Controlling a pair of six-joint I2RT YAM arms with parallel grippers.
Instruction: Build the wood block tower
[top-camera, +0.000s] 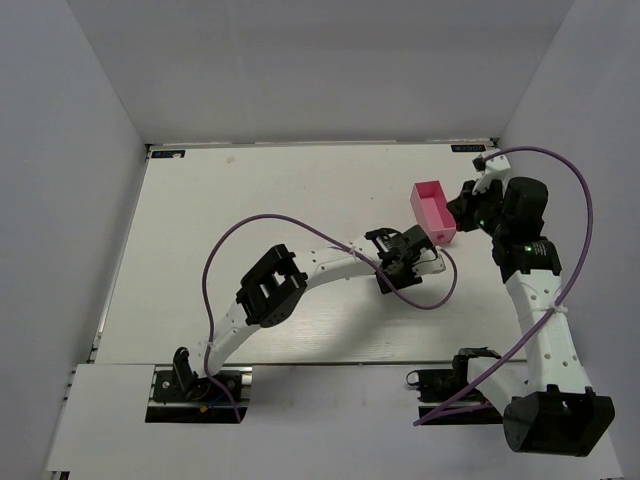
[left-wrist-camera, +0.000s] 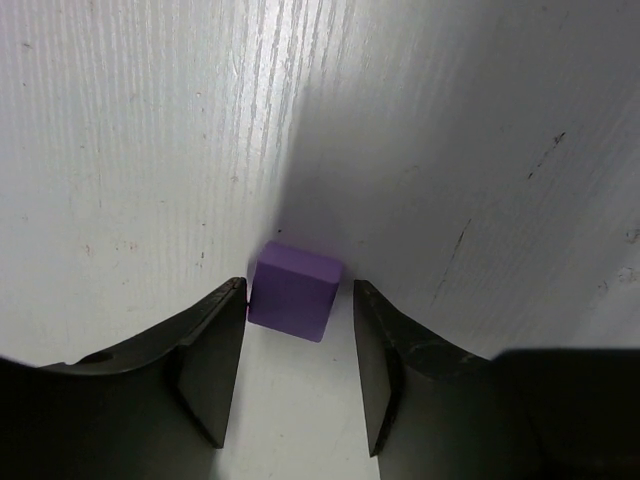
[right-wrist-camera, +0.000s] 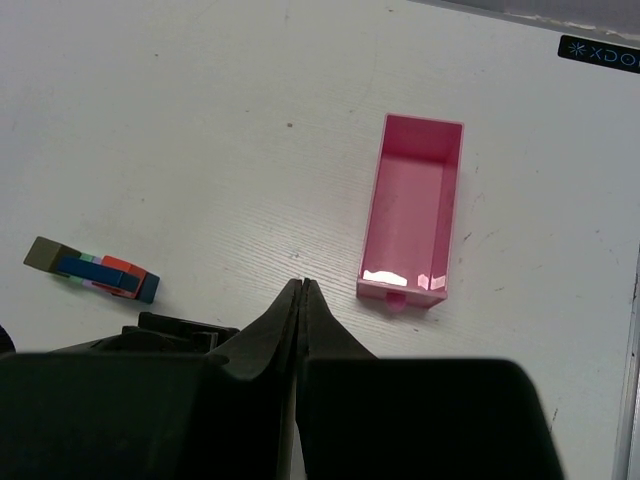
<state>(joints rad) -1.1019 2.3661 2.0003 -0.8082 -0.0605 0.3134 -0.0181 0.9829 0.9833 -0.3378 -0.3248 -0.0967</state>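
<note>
Open white counter (top-camera: 250, 200) stretched across the whole left half and along the far strip, closed in by pale walls (top-camera: 90, 150) at the left, back and right. A pink tray (top-camera: 432, 211) stood in the far right part, open side up, near the right edge but apart from it.

The left arm (top-camera: 330, 262) reached from its near-left base diagonally across to the middle right of the counter, elbow bent and wrist pointing down. The left gripper (left-wrist-camera: 300, 290) was spread around a purple block (left-wrist-camera: 293, 295) that sat flat on the counter. The finger (left-wrist-camera: 215, 360) on the left of the wrist view touched the block's corner. The other finger stood just apart from the block, with a sliver of counter showing between them.

The right arm (top-camera: 540, 300) rose from its near-right base and folded forward. The right gripper (right-wrist-camera: 300, 300) was pressed together with nothing between its fingers, just beside the tray.

The rest of the wood block tower (right-wrist-camera: 95, 272) lay as a short row of brown, blue, green and red-orange pieces. It rested on open counter, well apart from the tray.
</note>
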